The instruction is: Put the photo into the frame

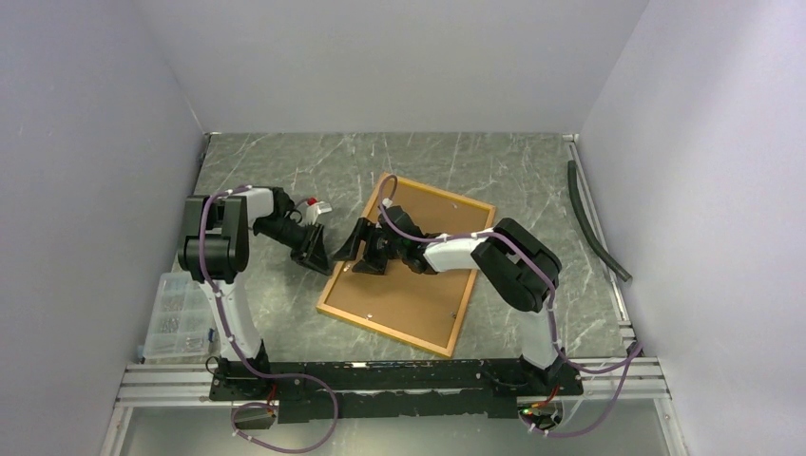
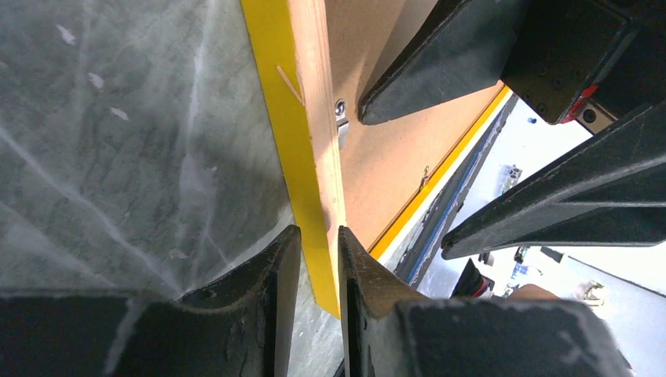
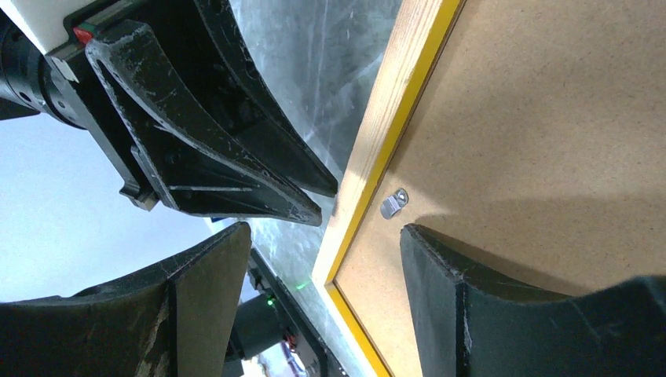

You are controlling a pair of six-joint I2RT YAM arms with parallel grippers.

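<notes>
Top external view: the frame (image 1: 382, 332) lies back-up on the marbled grey bench (image 1: 494, 161), turned at a slant, with its brown backing board (image 1: 418, 296) filling the opening inside the rails. Both arms meet at the frame's left rail. The left gripper (image 1: 314, 251) comes at that rail from outside the frame. The right gripper (image 1: 354, 241) reaches across the backing board to the same rail.

The left wrist view shows the left gripper (image 2: 318, 232) astride the rail. One of its fingers (image 2: 275, 271) is by the yellow outer side and the other by the pale wood back. They are still closing, so it has no grip on the rail yet. A small metal turn clip (image 2: 340, 118) sits on the backing board just inside that rail.

The right wrist view shows the right gripper (image 3: 323, 229) with its jaws spread wide and holding nothing. One finger (image 3: 444, 275) hangs over the backing board and the other beyond the rail, with the same clip (image 3: 394, 203) between them. Whether either finger touches the frame cannot be told.

Left of the frame, by the left arm's base, stands a clear plastic compartment box (image 1: 176, 313). Well to the right of the frame, a black hose (image 1: 594, 223) lies along the bench edge.
</notes>
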